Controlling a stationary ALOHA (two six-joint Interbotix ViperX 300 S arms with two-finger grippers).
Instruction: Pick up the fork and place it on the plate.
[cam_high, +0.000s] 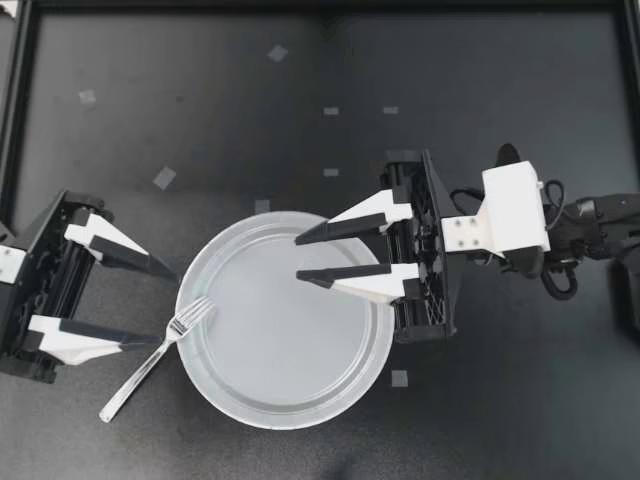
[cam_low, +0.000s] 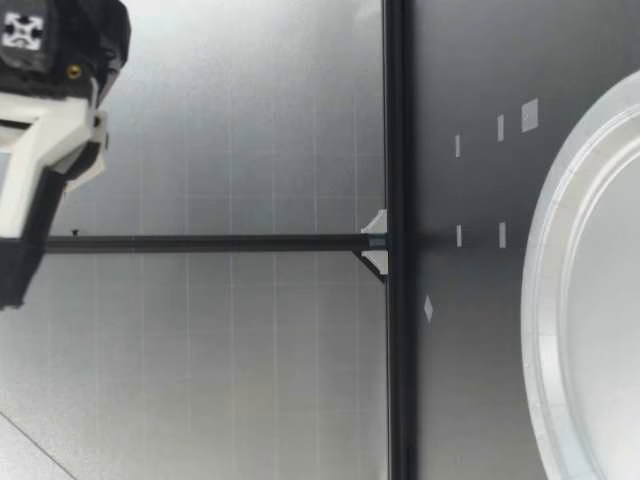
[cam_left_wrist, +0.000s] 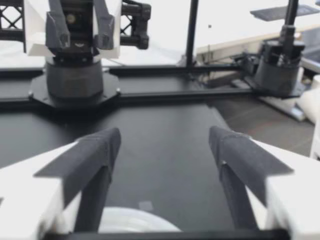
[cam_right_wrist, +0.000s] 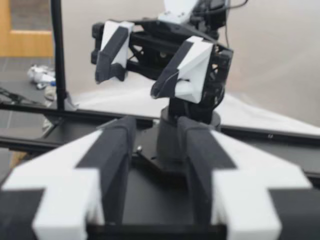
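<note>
A silver fork (cam_high: 150, 363) lies on the black table with its tines resting on the left rim of the round white plate (cam_high: 300, 408). My left gripper (cam_high: 165, 305) sits just left of the fork's tines, open, with nothing between its fingers. My right gripper (cam_high: 299, 259) hovers over the plate's upper middle, fingers (cam_high: 340, 227) partly apart and empty. The left wrist view shows the left gripper (cam_left_wrist: 165, 150) wide open over the table, with a bit of plate rim (cam_left_wrist: 135, 225) under it. In the right wrist view, the right gripper (cam_right_wrist: 156, 132) has a narrow gap and the left gripper (cam_right_wrist: 150, 60) is ahead. The fork is hidden in both wrist views.
Small tape patches (cam_high: 164, 178) dot the table behind the plate. A black frame rail (cam_high: 320, 5) borders the far edge and sides. In the low view a gripper (cam_low: 40, 150) hangs well above the table, and the plate rim (cam_low: 545, 300) lies near the camera.
</note>
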